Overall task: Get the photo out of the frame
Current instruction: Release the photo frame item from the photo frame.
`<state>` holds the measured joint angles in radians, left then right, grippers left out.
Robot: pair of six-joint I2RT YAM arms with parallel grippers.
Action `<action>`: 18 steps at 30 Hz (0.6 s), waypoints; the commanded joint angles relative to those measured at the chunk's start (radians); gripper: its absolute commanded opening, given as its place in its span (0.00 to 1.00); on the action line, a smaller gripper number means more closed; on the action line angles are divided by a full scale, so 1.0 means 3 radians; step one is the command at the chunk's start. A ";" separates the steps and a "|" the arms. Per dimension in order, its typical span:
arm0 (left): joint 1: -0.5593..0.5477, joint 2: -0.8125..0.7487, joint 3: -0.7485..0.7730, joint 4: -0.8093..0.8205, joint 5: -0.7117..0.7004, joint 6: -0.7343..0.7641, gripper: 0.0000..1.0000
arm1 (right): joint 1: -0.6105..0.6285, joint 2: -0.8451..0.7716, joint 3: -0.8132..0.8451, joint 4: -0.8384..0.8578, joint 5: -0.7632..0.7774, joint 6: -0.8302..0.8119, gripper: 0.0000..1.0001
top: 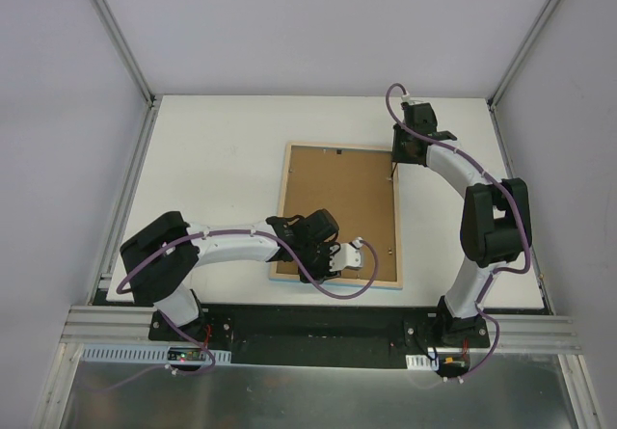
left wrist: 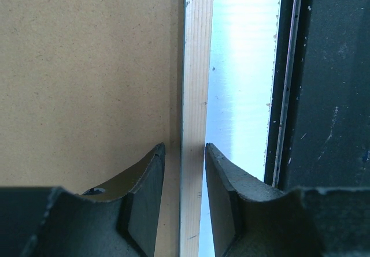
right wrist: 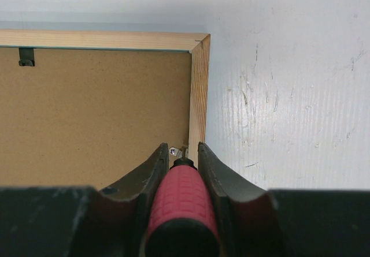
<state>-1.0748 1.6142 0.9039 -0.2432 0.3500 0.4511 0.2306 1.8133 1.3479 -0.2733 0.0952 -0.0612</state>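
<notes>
A thin rectangular picture frame with a pale wood rim (top: 337, 147) lies flat and face down on the white surface (top: 212, 178), near its middle. Its long sides run away from the near edge and are turned slightly off square. The back faces up, and a plain brown backing board (top: 337, 202) sits inside the rim and fills it. A sliver of light blue shows beneath the wood along the near short side. Up close the rim (left wrist: 195, 95) is straight-grained, and its far right corner (right wrist: 199, 95) is mitred. Small metal tabs stand at the rim's inner edge over the board (right wrist: 92, 112). The photo is hidden under the board.
</notes>
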 commanded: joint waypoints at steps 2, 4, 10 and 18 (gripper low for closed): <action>-0.0037 0.0142 -0.0022 -0.0079 -0.0129 -0.0031 0.33 | -0.0012 -0.0006 0.0104 0.0037 0.0077 -0.0026 0.01; -0.0032 0.0137 -0.0022 -0.0079 -0.0134 -0.0031 0.33 | -0.0012 -0.0006 0.0094 0.0032 0.0046 -0.0041 0.01; -0.0037 0.0147 -0.0022 -0.0079 -0.0129 -0.0036 0.33 | -0.0012 0.0005 0.0104 0.0006 -0.0031 -0.0052 0.01; -0.0032 0.0157 -0.0012 -0.0079 -0.0124 -0.0041 0.33 | -0.0012 -0.0006 0.0109 -0.0014 -0.0082 -0.0057 0.01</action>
<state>-1.0748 1.6165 0.9070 -0.2428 0.3389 0.4366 0.2306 1.8133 1.3479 -0.2749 0.0883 -0.0685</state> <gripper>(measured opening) 0.327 0.275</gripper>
